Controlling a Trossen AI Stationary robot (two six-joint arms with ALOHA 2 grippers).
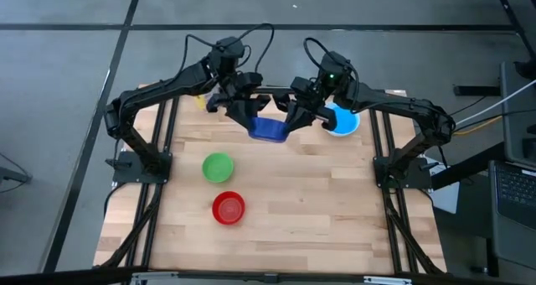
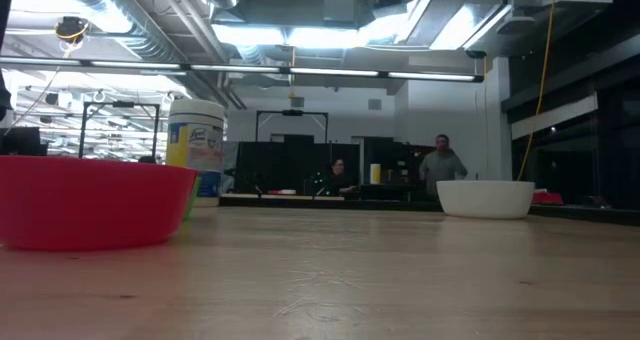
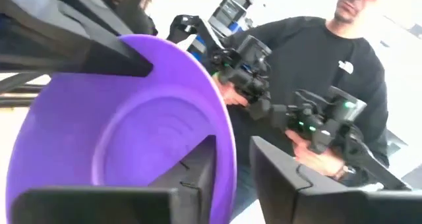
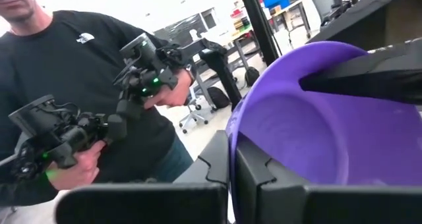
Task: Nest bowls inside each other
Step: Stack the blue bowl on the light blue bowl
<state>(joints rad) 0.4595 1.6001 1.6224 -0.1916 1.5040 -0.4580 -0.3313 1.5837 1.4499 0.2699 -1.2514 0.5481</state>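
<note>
A dark blue bowl (image 1: 268, 128) hangs above the table's far middle, between my two grippers. My right gripper (image 4: 231, 140) is shut on its rim. My left gripper (image 3: 232, 143) is open, with one finger inside the opposite rim and the other standing apart outside it. At the far right a teal bowl (image 1: 338, 117) sits inside a white bowl (image 1: 348, 129). A green bowl (image 1: 218, 167) and a red bowl (image 1: 228, 208) rest on their bases on the table's left half. My left gripper has its inner finger (image 3: 192, 176) close against the bowl's inside wall; I cannot tell whether it touches, and the outer finger stands clear of the rim. My right gripper pinches the bowl's rim (image 4: 232, 122), one finger inside the bowl and one outside. It comes level from the table's right. The bowl is lifted clear of the table.
A cylindrical container (image 2: 197, 145) with a white lid stands at the far left, mostly under my left arm in the high view. A person in a black top (image 4: 72, 72) holds two controller grips beyond the table. Bare wood lies at the near right (image 1: 335, 218).
</note>
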